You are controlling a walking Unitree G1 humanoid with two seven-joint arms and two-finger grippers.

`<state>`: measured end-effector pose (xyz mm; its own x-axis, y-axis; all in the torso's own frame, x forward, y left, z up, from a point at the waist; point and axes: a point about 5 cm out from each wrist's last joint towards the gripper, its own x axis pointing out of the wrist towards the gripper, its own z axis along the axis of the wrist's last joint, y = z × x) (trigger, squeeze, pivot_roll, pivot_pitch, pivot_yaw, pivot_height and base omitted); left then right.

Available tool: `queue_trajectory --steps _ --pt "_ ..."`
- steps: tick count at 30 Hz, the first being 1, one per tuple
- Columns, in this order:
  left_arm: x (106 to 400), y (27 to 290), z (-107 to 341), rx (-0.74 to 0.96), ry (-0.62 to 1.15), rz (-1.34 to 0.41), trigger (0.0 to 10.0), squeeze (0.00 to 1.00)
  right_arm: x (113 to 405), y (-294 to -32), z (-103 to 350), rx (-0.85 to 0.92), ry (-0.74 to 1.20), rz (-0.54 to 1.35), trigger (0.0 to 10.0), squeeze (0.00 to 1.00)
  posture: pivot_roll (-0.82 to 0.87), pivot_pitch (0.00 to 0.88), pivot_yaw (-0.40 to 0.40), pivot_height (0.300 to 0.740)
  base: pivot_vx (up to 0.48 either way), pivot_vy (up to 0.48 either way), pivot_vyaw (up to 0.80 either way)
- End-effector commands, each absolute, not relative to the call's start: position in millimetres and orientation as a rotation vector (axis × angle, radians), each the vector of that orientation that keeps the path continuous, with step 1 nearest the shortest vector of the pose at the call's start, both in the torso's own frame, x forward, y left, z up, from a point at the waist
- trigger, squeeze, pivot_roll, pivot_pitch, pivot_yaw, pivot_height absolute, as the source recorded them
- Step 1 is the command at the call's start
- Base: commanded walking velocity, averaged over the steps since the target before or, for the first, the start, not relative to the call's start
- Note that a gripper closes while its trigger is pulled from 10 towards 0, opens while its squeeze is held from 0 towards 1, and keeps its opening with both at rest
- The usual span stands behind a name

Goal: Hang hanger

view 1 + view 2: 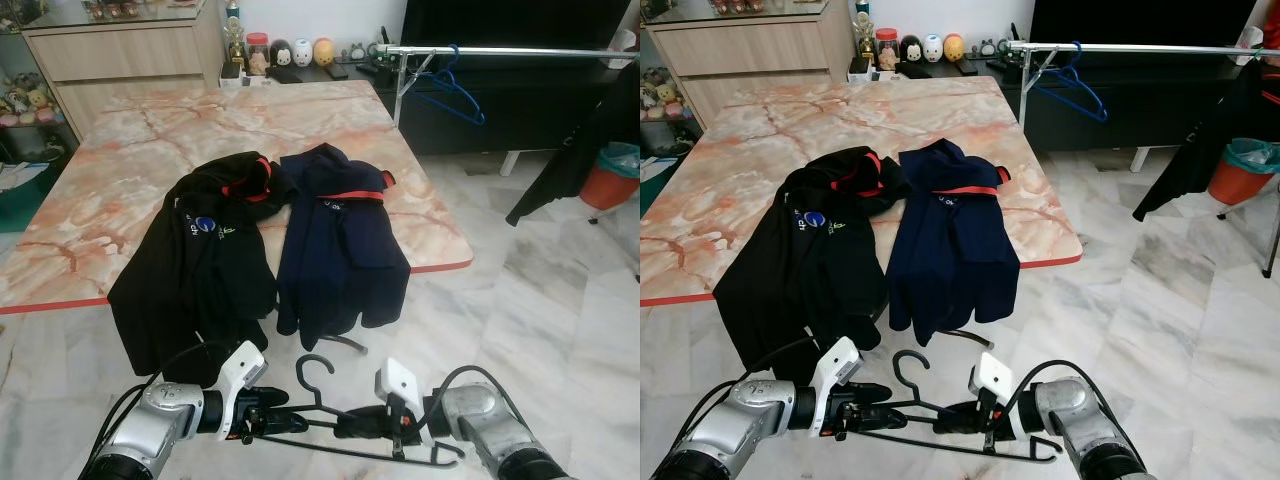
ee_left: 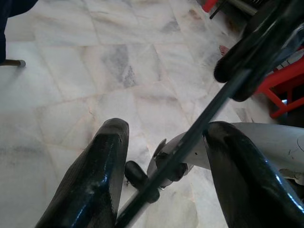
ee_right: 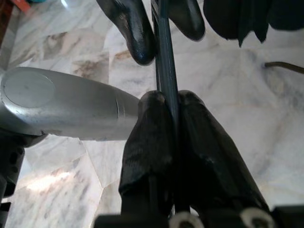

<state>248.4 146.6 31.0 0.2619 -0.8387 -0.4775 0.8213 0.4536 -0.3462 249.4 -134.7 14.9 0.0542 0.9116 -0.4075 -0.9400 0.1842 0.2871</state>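
A black wire hanger [image 1: 318, 383] hangs high over the floor between my two grippers, hook upward. My right gripper [image 1: 343, 425] is shut on the hanger's wire [image 3: 165, 57], its fingers pressed tight against it in the right wrist view. My left gripper [image 1: 290, 411] faces it from the left and is open. Its two fingers [image 2: 97, 175] straddle the wire [image 2: 199, 128] without closing on it. A silver clothes rail [image 1: 500, 50] stands at the far right with a blue hanger [image 1: 455, 92] on it.
A marble-topped table [image 1: 120, 170] stands ahead, with a black jacket [image 1: 200, 260] and a navy jacket [image 1: 340, 240] draped over its near edge. A dark garment [image 1: 580, 150] and an orange bin [image 1: 610, 180] are at the right. Pale marble floor [image 1: 540, 300] lies between me and the rail.
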Motion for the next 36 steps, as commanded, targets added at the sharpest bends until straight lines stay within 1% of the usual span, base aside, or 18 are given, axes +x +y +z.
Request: queue_trajectory --steps 1,8,9,10,11,12,36 --pt "245.2 149.5 25.0 -0.019 0.7 -1.109 10.0 0.0 256.0 -132.1 26.4 -0.042 0.496 1.404 10.0 0.0 0.09 0.0 -0.024 0.74 0.0 0.0 0.0" --pt "246.8 149.9 25.1 -0.016 0.695 -1.101 10.0 0.0 254.6 -131.8 28.0 -0.043 0.5 1.41 10.0 0.0 0.09 0.0 -0.023 0.74 0.0 0.0 0.0" --pt "246.9 150.0 25.1 -0.017 0.696 -1.1 9.0 0.0 254.6 -131.6 28.3 -0.042 0.499 1.409 10.0 0.0 0.09 0.0 -0.023 0.74 0.0 0.0 0.0" --pt "246.9 150.0 25.1 -0.02 0.697 -1.1 6.9 0.0 254.6 -131.5 28.6 -0.042 0.498 1.408 10.0 0.0 0.09 0.0 -0.023 0.74 0.0 0.0 0.0" --pt "246.7 150.0 25.2 -0.022 0.698 -1.101 3.2 0.0 254.7 -131.4 29.0 -0.042 0.498 1.407 10.0 0.0 0.09 0.0 -0.023 0.74 0.0 0.0 0.0" --pt "246.6 149.9 25.4 -0.026 0.698 -1.102 0.0 0.0 254.7 -131.3 29.2 -0.042 0.497 1.407 10.0 0.0 0.09 0.0 -0.023 0.74 0.0 0.0 0.0" --pt "244.0 147.7 29.7 -0.069 0.689 -1.147 0.0 0.0 253.9 -127.4 34.0 -0.047 0.499 1.406 10.0 0.0 0.09 0.0 -0.026 0.74 0.0 0.0 0.0"
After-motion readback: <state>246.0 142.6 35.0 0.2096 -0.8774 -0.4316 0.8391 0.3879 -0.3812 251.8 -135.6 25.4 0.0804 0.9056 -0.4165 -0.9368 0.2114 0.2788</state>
